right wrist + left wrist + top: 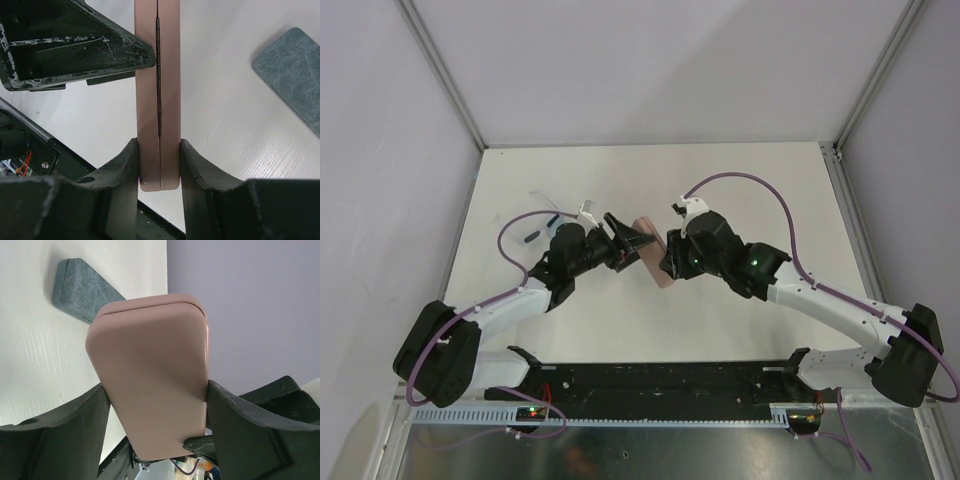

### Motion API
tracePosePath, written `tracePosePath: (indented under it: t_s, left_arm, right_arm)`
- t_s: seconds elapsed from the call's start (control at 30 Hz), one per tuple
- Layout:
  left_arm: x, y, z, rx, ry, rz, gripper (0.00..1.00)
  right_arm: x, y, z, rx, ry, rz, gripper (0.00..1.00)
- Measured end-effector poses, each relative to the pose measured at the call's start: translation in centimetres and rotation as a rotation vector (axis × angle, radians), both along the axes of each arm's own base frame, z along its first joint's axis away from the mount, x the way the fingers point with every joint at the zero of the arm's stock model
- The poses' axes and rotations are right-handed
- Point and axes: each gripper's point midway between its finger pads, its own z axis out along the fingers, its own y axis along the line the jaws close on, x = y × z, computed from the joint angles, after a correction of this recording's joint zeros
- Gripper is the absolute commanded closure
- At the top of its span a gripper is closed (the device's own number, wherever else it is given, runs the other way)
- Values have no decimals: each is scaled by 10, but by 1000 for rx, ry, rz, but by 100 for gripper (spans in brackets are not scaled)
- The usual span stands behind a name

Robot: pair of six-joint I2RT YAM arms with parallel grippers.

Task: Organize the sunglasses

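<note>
While the two arms meet over the middle of the table [750,190], both hands are on the closed pink case [150,350], which serves here as the landmark. The left hand [155,395] comes at the pink case from its left side in the top view. Its two dark fingers [65,430] are spread wide and sit against the case's opposite edges, one on each side of the broad pink face. The right hand [159,160] comes from the pink case's right side and pinches one end across the thin way, a finger on each face, with the seam running straight up between them. In the right wrist view, the tip of one left finger touches the case further along the same face.

A grey-blue case [295,75] lies flat on the table near the pink case, apart from it.

The sunglasses [542,205] lie on the table well to the left of the pink case, beyond the left arm. They show as thin pale arms with small dark and blue bits beside them, too small to tell one pair from the other.
</note>
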Motion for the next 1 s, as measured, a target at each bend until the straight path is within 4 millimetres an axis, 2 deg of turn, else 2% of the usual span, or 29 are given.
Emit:
tracePosePath:
  t_s: [0.07, 0.17, 0.27, 0.37, 0.53, 0.73, 0.83, 1.0]
  left_arm:
    - [0, 0, 0, -1, -1, 0, 48]
    - [0, 0, 1, -1, -3, -1, 59]
    - [0, 0, -2, 16, -19, -10, 66]
    - [-2, -1, -4, 38, -43, -30, 68]
    - [-6, -4, -2, 64, -101, -82, 68]
    - [-16, -14, 19, 26, -198, -184, 69]
    - [-23, -20, 41, -26, -265, -245, 69]
    - [-38, -28, 89, -143, -412, -345, 68]
  right_arm:
    - [0, 0, 0, 1, 0, 0, 64]
    - [-1, 1, 1, 6, 4, 4, 39]
    - [-3, 3, 4, 30, 12, 19, 22]
    - [-5, 1, 13, 72, 26, 42, 12]
    - [4, -27, 28, 162, 33, 14, 2]
    - [14, -60, 45, 323, 42, 20, 1]
    - [7, -57, 48, 410, 70, 102, 1]
    - [-18, -40, 51, 559, 124, 265, 1]
